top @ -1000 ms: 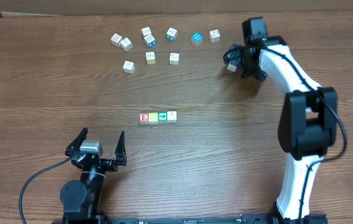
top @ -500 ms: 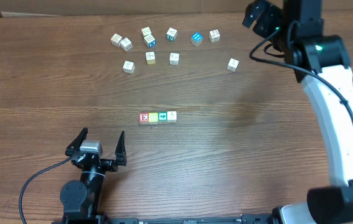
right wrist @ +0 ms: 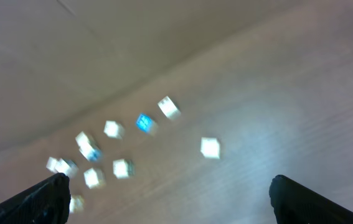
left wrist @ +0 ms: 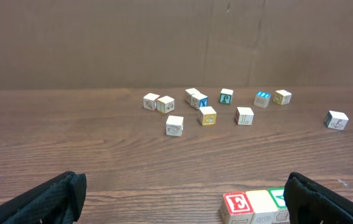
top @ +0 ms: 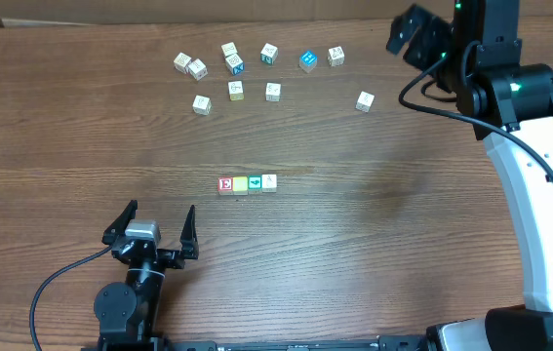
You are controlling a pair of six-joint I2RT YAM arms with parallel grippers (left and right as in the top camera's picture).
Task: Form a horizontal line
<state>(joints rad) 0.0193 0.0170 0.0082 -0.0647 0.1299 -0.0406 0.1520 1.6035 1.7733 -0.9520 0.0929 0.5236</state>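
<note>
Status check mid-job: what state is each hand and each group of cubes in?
Left hand: open, empty, low over the table.
Right hand: open, empty, raised at the far right.
Row of four letter cubes: side by side in a straight line, red E cube at its left end.
Loose letter cubes: scattered at the far side, unaligned.
Lone white cube: apart, right of the scatter.

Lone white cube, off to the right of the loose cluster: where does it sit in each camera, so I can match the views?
Overhead: lone white cube lies upper right of centre, apart from the cluster.
Left wrist: the cube is near the right edge, mid-height.
Right wrist: the cube is blurred, just right of centre.
Shared landmark: the blue cube lies up and left of it in all three views.
</note>
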